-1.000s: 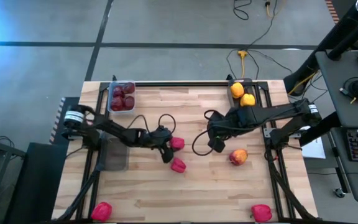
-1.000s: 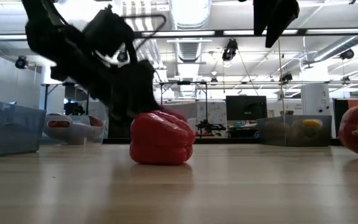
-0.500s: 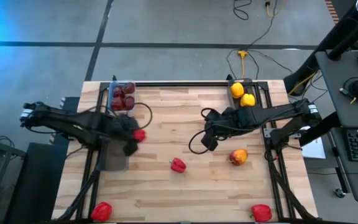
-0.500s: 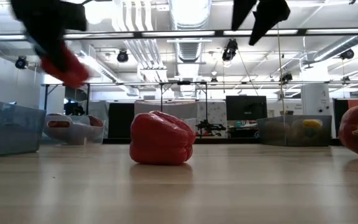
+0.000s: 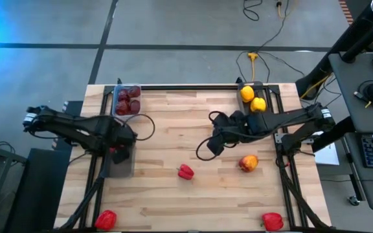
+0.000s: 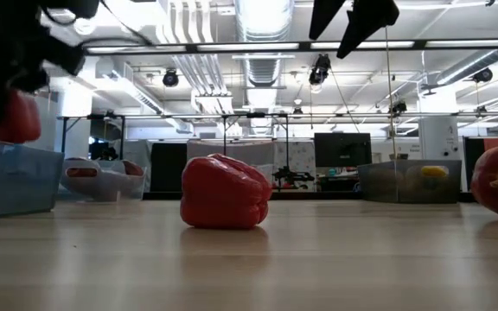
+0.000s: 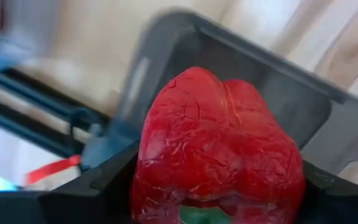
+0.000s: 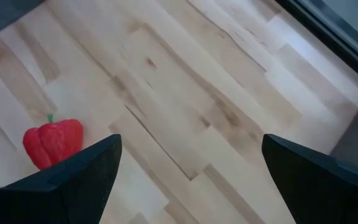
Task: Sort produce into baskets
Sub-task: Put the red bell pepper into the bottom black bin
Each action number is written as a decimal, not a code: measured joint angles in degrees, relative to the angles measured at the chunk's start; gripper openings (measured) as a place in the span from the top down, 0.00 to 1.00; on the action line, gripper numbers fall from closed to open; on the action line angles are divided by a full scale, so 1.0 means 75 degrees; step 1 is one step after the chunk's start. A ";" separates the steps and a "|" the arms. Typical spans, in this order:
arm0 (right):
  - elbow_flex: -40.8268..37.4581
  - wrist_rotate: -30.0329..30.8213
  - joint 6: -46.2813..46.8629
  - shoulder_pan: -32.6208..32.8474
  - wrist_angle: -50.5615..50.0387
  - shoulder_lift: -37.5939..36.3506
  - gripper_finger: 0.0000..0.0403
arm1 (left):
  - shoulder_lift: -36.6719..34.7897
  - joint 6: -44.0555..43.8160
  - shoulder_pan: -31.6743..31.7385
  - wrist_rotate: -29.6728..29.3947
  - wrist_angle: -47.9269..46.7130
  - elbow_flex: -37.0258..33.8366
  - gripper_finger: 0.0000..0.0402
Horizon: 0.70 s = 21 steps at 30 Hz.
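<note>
A: Since a second ago, one red pepper (image 7: pixel 216 149) has been lifted from the middle of the table (image 5: pixel 173 200) and carried by the left gripper (image 5: pixel 120 151) to the left edge, where it is held above the grey bin (image 5: pixel 120 167).

B: Is a grip confirmed?

A: Yes. In the left wrist view the pepper is seen clamped between the jaws, with the bin's floor beneath it. The right gripper (image 5: pixel 215 146) is held wide open and empty above the table's middle.

B: What is left to be sorted?

A: A second red pepper (image 5: pixel 185 171) is lying near the centre, an orange-red piece (image 5: pixel 248 163) to its right, and two more red peppers (image 5: pixel 105 219) at the near corners. Maroon pieces (image 5: pixel 127 100) are already placed in the far-left bin (image 5: pixel 116 103), yellow ones (image 5: pixel 252 98) at the far right.

B: How is the pepper judged to handle?

A: It is judged light, hollow and fairly stiff, with a glossy, lobed skin that could be slippery. A hold across the widest part of the body, jaws seated in the grooves between lobes, is thought safest; the stem end offers too little to grasp.
</note>
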 joint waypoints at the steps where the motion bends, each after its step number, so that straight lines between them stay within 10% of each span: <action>1: 0.0000 -0.0002 0.0000 0.0022 0.0000 0.0000 0.06 | 0.0051 0.0018 0.0000 0.0124 0.0180 -0.0210 0.37; 21: -0.0003 -0.0026 0.0050 0.0047 0.0008 0.0003 0.06 | 0.1687 0.0826 0.0000 -0.0372 0.1979 -0.0878 0.32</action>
